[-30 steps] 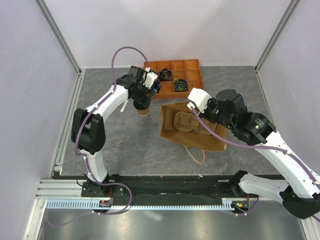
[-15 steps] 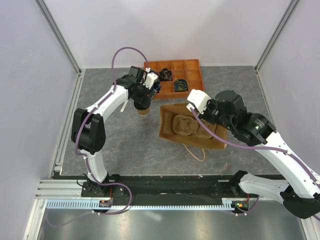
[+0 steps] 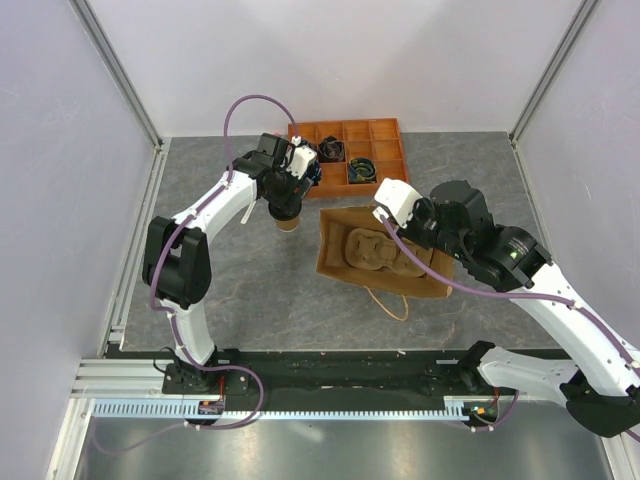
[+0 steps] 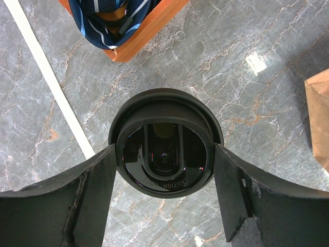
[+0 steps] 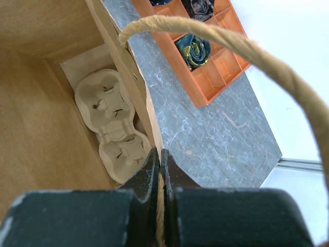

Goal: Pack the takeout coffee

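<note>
Takeout coffee (image 4: 165, 149): a small brown paper cup, seen from straight above in the left wrist view. It is upright and well outside the bag, on the bag's left side, just in front of the tray's near-left corner.
Black lid (image 4: 154, 108): a round, glossy plastic lid is fitted on the cup. Raised lettering is moulded near the sip recess, but it is too small to be read.
Left end effector (image 4: 164, 170): its two dark fingers are closing in on opposite sides of the lid's rim, but the cup is not yet gripped. Whether the cup's base is touching the counter (image 3: 240, 290) cannot be told.
Right end effector (image 5: 161, 175): it is clamped tight on the twisted paper handle (image 5: 241, 46) at the bag's rim, with no gap left between the fingers.
Paper bag (image 3: 425, 285): a large brown bag is stood upright on the grey marbled counter, with its mouth held open. No print or logo is shown on it.
Cup carrier (image 5: 110, 128): a tan moulded two-cup carrier is lodged at the bottom of the bag, and both of its wells are unfilled.
Orange tray (image 3: 385, 135): a compartmented tray is placed at the far edge of the counter, beyond the bag.
Rolled cloth (image 5: 194, 49): a blue-green patterned roll is kept in one compartment.
</note>
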Available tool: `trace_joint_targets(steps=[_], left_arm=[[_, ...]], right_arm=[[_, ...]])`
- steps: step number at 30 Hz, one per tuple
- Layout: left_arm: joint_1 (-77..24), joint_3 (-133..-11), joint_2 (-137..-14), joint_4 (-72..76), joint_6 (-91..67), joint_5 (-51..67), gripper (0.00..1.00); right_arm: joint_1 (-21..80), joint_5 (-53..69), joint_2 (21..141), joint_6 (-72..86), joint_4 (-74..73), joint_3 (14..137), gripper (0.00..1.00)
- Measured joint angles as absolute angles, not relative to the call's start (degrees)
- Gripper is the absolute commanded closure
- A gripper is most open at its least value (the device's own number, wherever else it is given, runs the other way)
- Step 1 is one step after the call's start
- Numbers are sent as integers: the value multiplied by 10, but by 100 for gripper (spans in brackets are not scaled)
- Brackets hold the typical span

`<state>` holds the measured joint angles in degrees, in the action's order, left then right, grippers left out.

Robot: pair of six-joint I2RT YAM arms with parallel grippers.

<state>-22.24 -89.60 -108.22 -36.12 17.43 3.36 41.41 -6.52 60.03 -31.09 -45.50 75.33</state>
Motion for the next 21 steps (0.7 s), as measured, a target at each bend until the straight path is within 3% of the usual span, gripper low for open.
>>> trace_joint_targets(steps=[5, 8, 21], left_arm=[[-222, -894, -1081, -359, 174, 33, 36], [-222, -892, -1079, -359, 174, 33, 47], [-222, -886, -954, -432, 163, 71, 52]], right_arm=[[414, -65, 601, -310, -455, 753, 100], [414, -66, 602, -305, -455, 753, 100], [414, -128, 604, -247, -446, 753, 100]])
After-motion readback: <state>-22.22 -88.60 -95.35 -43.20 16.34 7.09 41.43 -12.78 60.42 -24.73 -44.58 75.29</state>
